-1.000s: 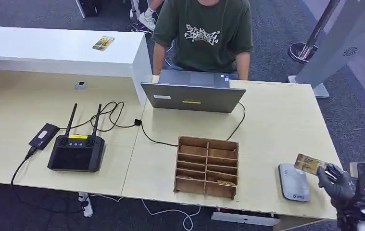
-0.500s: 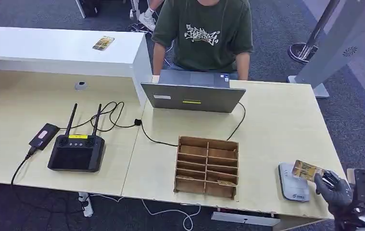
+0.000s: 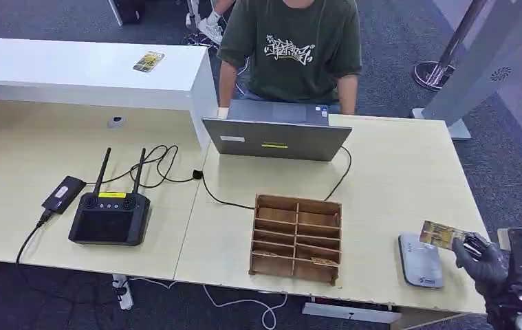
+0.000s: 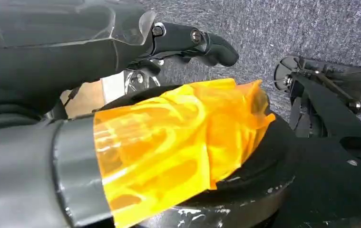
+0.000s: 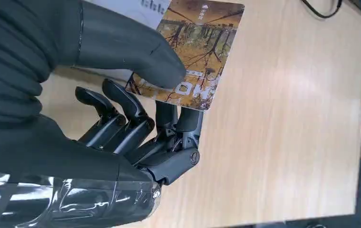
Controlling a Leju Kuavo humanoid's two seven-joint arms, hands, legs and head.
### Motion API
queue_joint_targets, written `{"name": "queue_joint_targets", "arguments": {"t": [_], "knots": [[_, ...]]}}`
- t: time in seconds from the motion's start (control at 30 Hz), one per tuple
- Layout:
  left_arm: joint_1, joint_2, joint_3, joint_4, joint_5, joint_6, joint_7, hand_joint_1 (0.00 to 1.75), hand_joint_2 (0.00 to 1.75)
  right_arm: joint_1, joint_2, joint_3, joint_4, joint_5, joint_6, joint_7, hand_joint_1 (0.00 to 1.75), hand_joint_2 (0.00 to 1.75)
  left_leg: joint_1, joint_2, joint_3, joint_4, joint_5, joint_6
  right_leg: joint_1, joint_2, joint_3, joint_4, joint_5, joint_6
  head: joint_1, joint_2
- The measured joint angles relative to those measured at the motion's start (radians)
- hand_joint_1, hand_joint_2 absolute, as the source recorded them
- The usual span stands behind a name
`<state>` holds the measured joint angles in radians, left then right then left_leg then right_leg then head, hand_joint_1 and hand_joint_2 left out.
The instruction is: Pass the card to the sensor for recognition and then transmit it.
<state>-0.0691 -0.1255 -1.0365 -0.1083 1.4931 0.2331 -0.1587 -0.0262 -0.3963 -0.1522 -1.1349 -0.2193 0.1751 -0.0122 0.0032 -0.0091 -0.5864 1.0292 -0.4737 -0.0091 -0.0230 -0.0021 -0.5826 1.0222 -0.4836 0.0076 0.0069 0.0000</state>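
Up close, the right wrist view shows the thick grey thumb of the right hand (image 5: 135, 114) pressing the card (image 5: 195, 52), a glossy rectangle printed with brown trees, against its dark fingers. The head view places that card above the table's (image 3: 395, 172) pale wood, beside the rounded grey sensor (image 3: 421, 260). The left hand (image 4: 188, 40) is holding nothing.

Light wood table (image 3: 409, 172) and white counter (image 3: 72, 69) on grey carpet (image 3: 395, 41).

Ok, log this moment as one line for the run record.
right hand: pinches card | card: over far edge of sensor pad, contact unclear | left hand: hanging, holds nothing | handover: not done
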Motion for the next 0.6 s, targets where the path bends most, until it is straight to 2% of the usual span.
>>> {"name": "queue_joint_targets", "arguments": {"t": [0.3,0.6], "knots": [[0.001,0.000,0.003,0.000,0.000,-0.002,0.000,0.00,0.00,0.019,-0.067,0.000,0.000,-0.032,0.031,0.027,1.75,1.75,0.000,0.000,0.000,0.000,-0.001,0.001,0.000,-0.001,0.000,0.000,-0.001,0.001,0.000,0.000],[0.002,0.000,0.006,0.000,0.000,-0.002,0.000,0.00,0.00,0.127,-0.070,-0.014,0.000,-0.049,0.049,0.029,1.75,1.75,0.000,0.000,0.000,0.000,-0.001,0.001,0.000,-0.001,0.000,0.000,-0.001,0.001,0.000,0.000]]}}
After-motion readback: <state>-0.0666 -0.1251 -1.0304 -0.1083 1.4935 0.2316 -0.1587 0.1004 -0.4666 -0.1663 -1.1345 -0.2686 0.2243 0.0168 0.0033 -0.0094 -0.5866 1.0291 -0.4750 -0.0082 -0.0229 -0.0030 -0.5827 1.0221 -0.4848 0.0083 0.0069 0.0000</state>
